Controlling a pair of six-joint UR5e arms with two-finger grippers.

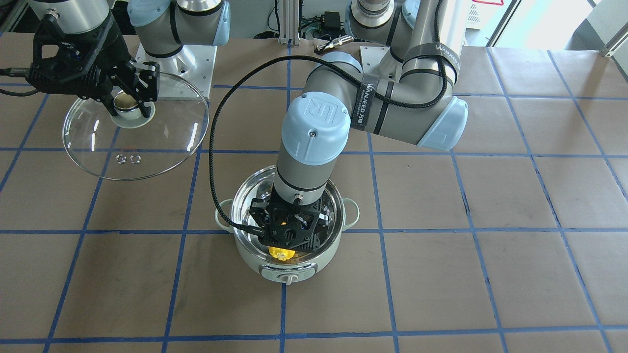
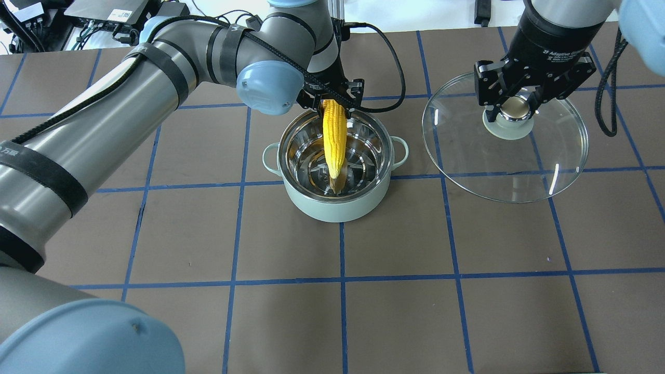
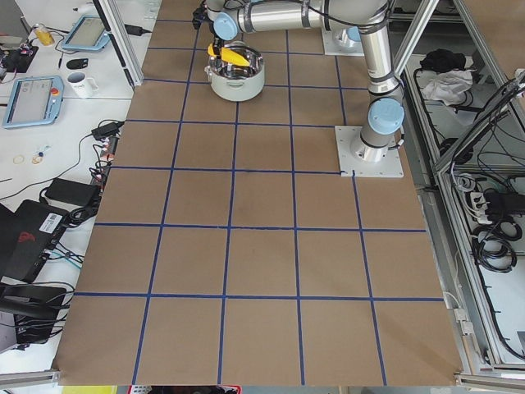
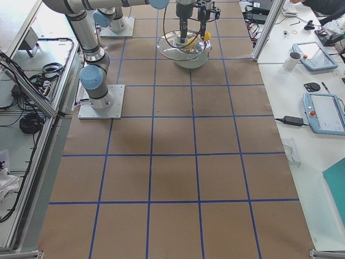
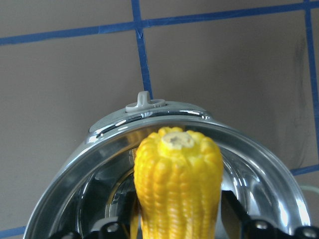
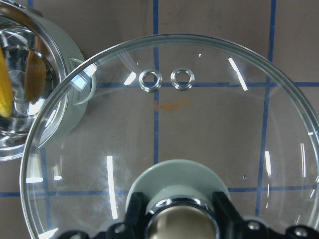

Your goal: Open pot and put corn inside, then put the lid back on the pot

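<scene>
The mint-green pot [image 2: 337,209] stands open in the middle of the table; it also shows in the front view [image 1: 321,260]. My left gripper [image 2: 330,102] is opening around the yellow corn [image 2: 333,140], which is slanted over the steel interior, blunt end near the dial-side rim and tapered end down in the pot. The left wrist view shows the corn [image 5: 177,184] above the pot rim [image 5: 99,149]. My right gripper [image 2: 511,106] is shut on the knob of the glass lid [image 2: 519,171] and holds the lid above the table beside the pot. The lid also shows in the front view [image 1: 157,142].
Brown table cover with blue tape grid lines all round the pot. The left arm's black cable [image 1: 213,147] loops beside the pot. The arm bases [image 1: 176,63] stand at the robot's edge. Side tables with tablets and a mug [image 4: 294,59] lie past the table's operator-side edge.
</scene>
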